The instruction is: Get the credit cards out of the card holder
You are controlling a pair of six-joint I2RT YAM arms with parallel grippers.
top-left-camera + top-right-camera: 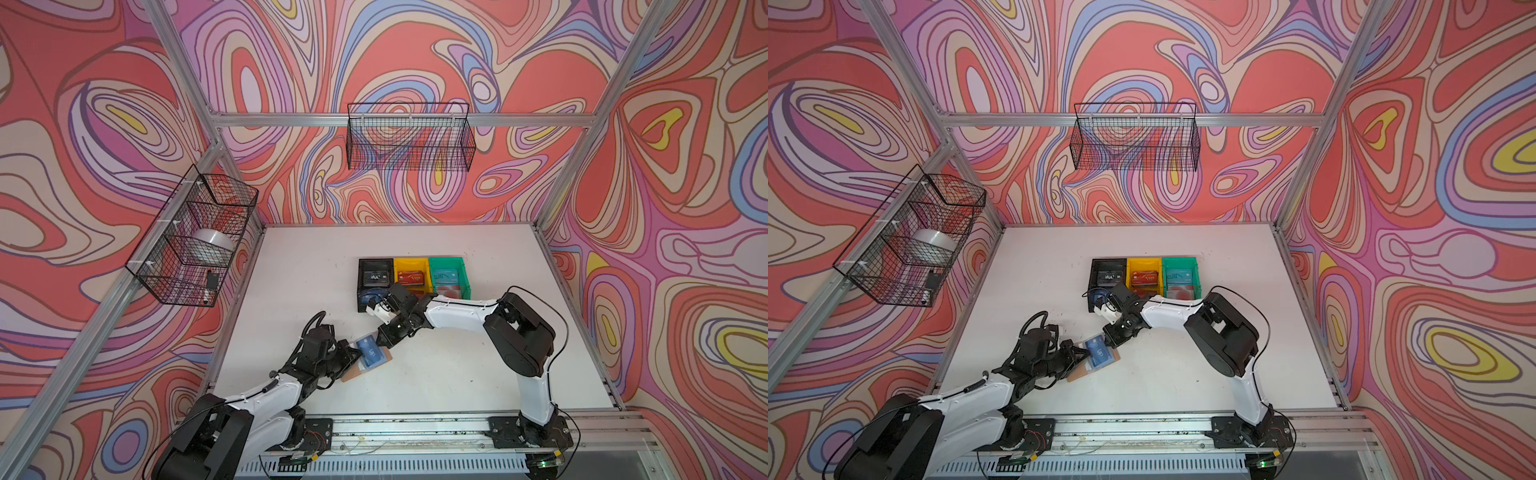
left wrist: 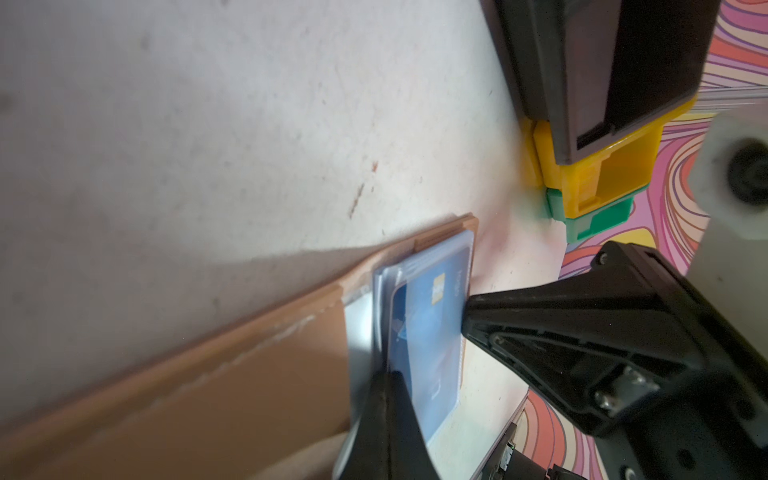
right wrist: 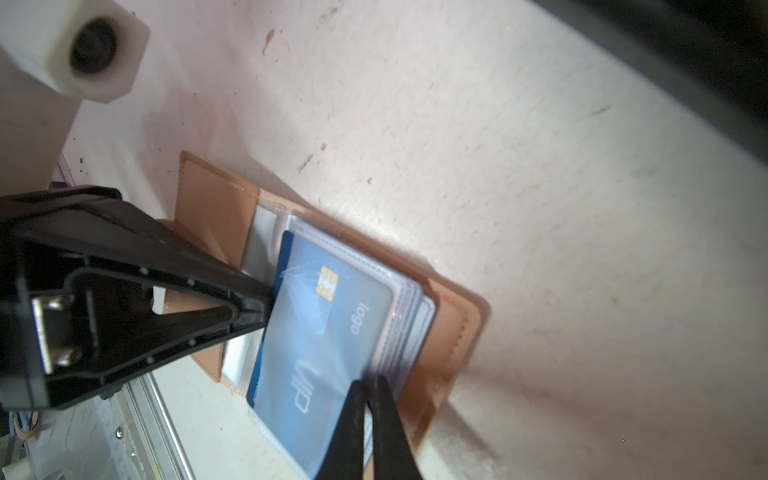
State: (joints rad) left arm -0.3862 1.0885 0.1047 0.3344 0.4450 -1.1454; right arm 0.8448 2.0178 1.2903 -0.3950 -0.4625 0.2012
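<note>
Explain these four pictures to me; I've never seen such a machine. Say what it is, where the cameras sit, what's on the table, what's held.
This is a robot: a left arm and a right arm mounted at the edge of a white table, each ending in a two-fingered claw. Two pictures come from a twin camera overhead and show nearly the same scene. The other two come from cameras on the arms' wrists, looking along each claw. On the table lie an open tan card holder with clear sleeves and, farther back, a black bin, a yellow bin and a green bin. The left claw is shut at the exposed edge of a blue card. The right claw is shut on the sleeves' opposite edge, probably steadying it.
</note>
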